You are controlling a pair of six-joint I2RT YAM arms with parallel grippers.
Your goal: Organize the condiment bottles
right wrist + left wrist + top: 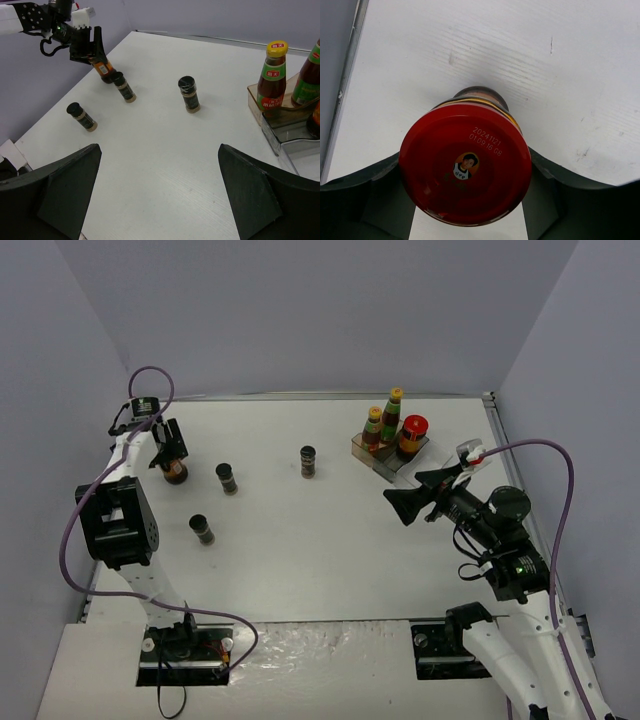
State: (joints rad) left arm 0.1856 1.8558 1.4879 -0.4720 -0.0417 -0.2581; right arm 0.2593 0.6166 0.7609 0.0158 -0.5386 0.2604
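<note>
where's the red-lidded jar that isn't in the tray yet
Top view, far left of the table: the jar is gripped in the left pincer, just left of the nearest shaker.

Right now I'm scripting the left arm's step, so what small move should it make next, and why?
Probably lift the red-lidded jar slightly clear of the table. The fingers of the left gripper sit on both sides of it and it looks tilted in the right wrist view, so it seems gripped. The tray holding the other jar lies far right, beyond the nearest shaker.
</note>
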